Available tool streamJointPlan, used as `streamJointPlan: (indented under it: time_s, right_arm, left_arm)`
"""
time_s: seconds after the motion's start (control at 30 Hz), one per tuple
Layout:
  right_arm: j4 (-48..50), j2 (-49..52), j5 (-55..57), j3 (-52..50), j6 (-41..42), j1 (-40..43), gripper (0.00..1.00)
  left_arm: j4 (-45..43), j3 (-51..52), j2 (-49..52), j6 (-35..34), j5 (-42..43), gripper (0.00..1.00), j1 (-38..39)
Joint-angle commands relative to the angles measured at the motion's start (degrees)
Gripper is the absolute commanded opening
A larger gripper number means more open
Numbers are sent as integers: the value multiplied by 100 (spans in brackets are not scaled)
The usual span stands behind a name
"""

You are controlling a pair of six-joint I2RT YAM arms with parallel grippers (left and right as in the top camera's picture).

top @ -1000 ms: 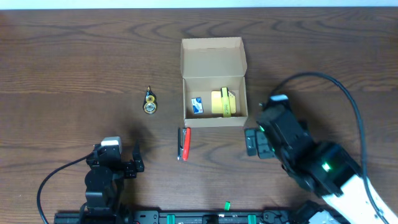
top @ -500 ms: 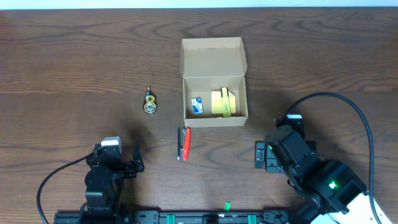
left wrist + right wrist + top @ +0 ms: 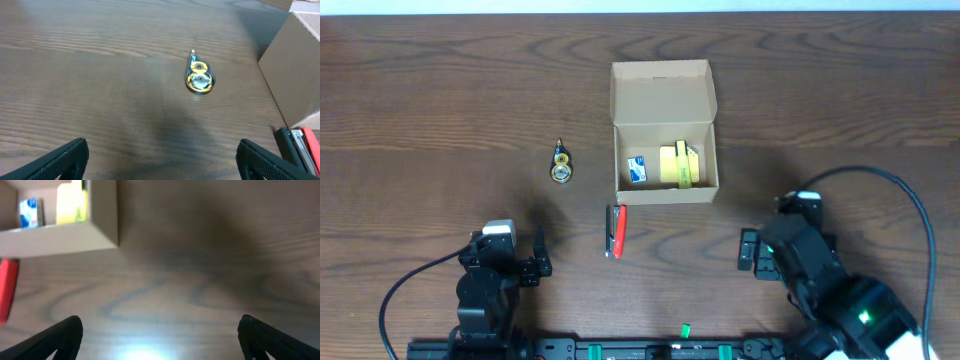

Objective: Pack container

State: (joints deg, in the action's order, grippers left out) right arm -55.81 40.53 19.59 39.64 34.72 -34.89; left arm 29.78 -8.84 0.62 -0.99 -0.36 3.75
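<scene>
Your left gripper (image 3: 542, 255) sits near the table's (image 3: 420, 120) front edge with its jaws spread wide and nothing between them. The yellow-and-black tape dispenser (image 3: 561, 163) lies ahead of those jaws and slightly to their right. Its long axis runs away from you and its tip points to the far edge. Further right, the red-and-black pen-like item (image 3: 616, 231) lies lengthwise front to back, just short of the container's near wall and nearer to your left arm than your right. The container (image 3: 665, 138) stands at the table's centre. It is a plain tan cardboard box with its flap lid folded back toward the far side, and a small blue item (image 3: 637, 169) and a yellow one (image 3: 680, 165) lie inside. Your right gripper (image 3: 750, 250) sits near the front edge, right of the box's near corner, with its jaws equally wide and empty.
</scene>
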Motion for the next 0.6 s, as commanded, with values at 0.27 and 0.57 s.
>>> streamJointPlan:
  time_s: [0.27, 0.57]
  right_arm:
    - [1167, -1895, -356, -1572, -1958, 1733, 99]
    - [1196, -3141, -352, -2402, -2168, 2603, 99]
  left_arm:
    - [-4, 74, -33, 103, -7, 95, -35]
    - [-4, 74, -33, 103, -7, 95, -35]
